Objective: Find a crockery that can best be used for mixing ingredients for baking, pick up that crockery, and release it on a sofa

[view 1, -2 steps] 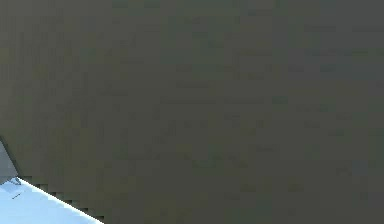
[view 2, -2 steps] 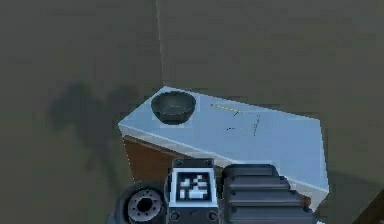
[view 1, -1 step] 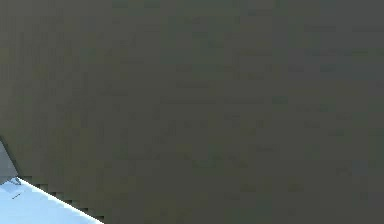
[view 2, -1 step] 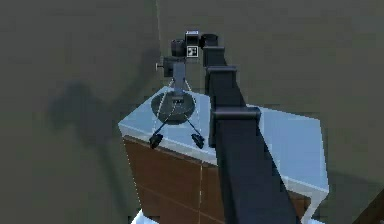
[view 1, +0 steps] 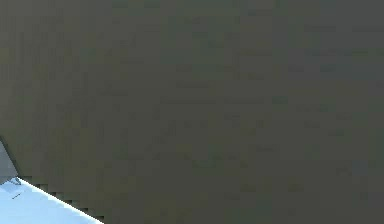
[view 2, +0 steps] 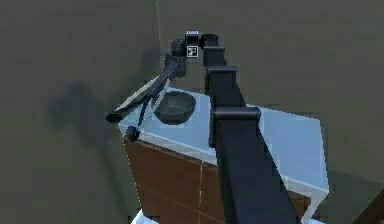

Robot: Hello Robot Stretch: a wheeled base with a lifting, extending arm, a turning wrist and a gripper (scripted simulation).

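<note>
Dark olive-grey wall (view 2: 60, 60) stood behind everything in the arm side view, plain and shadowed. Against it sat a counter (view 2: 290, 140) with a pale blue top and a front of reddish-brown wooden panels (view 2: 170, 175), its near corner pointing toward the view's lower left.

On the pale top, close to the far-left corner, lay the task's thing: a dark grey round bowl (view 2: 175, 108), shallow and upright, resting on the counter surface. The robot's arm, a dark square bar (view 2: 245, 150), rose from the bottom edge and ran up across the counter, passing just beside the bowl on the view's right. At its far end were two small white squares with black marks (view 2: 190, 50), near the wall.

Left of those squares hung the hand (view 2: 125, 121), its dark body above the bowl in the picture and its two thin fingers (view 2: 145, 92) slanting down and left toward the counter's corner. With the bowl lying on the counter at or behind the hand, I could tell that the hand held nothing, but not whether it touched the bowl.

In the forward view, a wall of the same dull grey colour (view 1: 200, 100) took up nearly all the picture, with a wedge of pale blue-white surface (view 1: 30, 205) in the bottom-left corner.
</note>
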